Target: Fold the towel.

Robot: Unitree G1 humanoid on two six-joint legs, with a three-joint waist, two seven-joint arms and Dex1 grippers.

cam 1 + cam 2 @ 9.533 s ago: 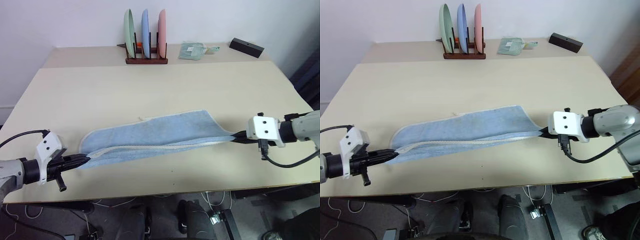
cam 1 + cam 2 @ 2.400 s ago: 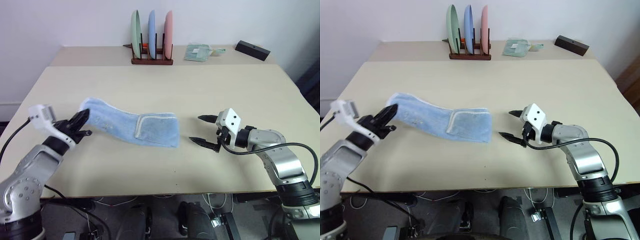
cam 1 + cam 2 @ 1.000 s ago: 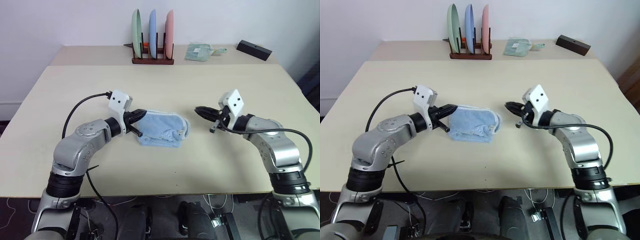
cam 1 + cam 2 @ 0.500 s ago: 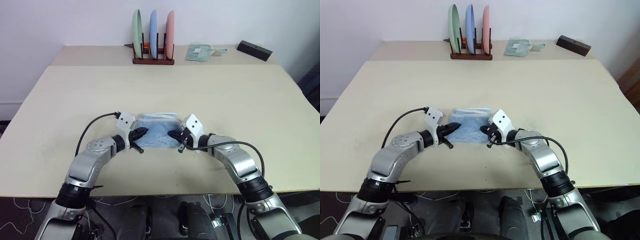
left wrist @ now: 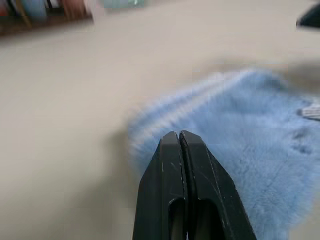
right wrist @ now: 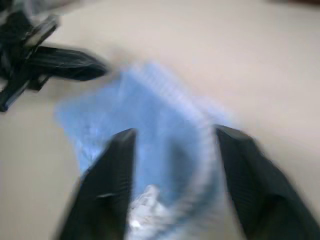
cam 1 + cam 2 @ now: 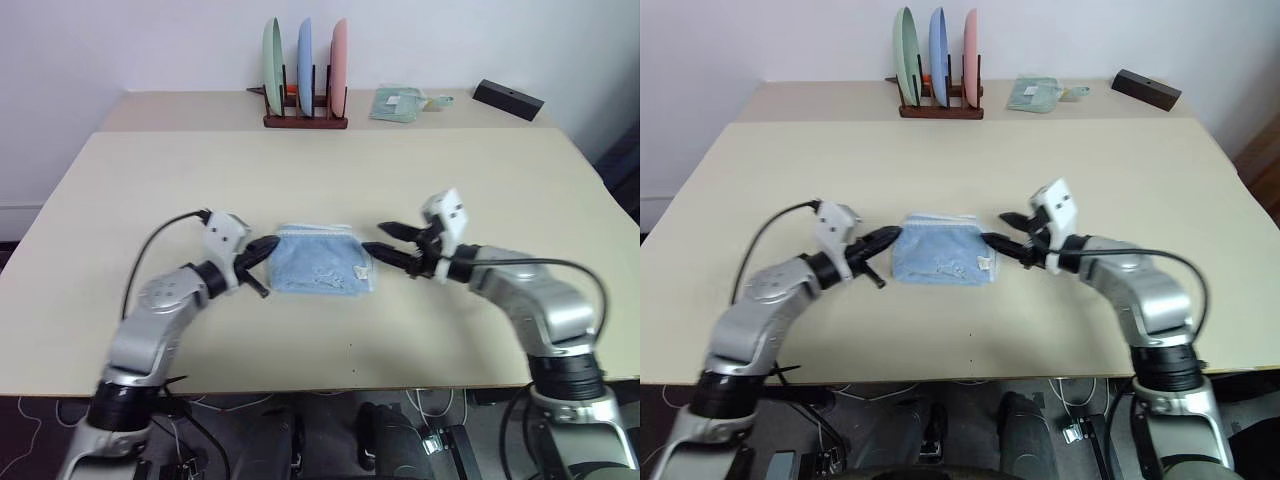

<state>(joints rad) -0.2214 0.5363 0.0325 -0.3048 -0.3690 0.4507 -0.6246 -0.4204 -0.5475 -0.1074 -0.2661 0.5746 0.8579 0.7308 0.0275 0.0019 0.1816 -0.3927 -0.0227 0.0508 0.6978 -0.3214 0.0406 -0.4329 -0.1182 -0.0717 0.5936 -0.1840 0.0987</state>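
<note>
My L gripper [image 7: 262, 248] is pinched fully closed on nothing, tips just off the towel's [image 7: 320, 262] left edge; the L wrist view shows the two black fingers pressed together w/ blue terry right past them. R gripper [image 7: 385, 240] has its fingers spread wide, empty, tips just beside the towel's right edge, one finger above the other as seen from the head cam. So the towel sits between the two tools, on the near-centre of the table [image 7: 480, 170], already a compact, roughly square packet w/ white edging showing along the top and a bit of white trim at its lower right corner. Long axis, if any, runs L–R, i.e. along the line joining my two grippers; both are about equally near, one per side. Arms: both forearms angle inward from the table's near edge, elbows out, grippers roughly level and pointing at each other across the packet. My read is the folding's mostly done; what's left is prob a tidy or a press. If another fold is wanted, the R side is readier since it's already open. Well behind, at the far edge: plate rack [image 7: 305, 60], small pale green item [image 7: 400, 102], black box [image 7: 508, 98], none in my way.
</note>
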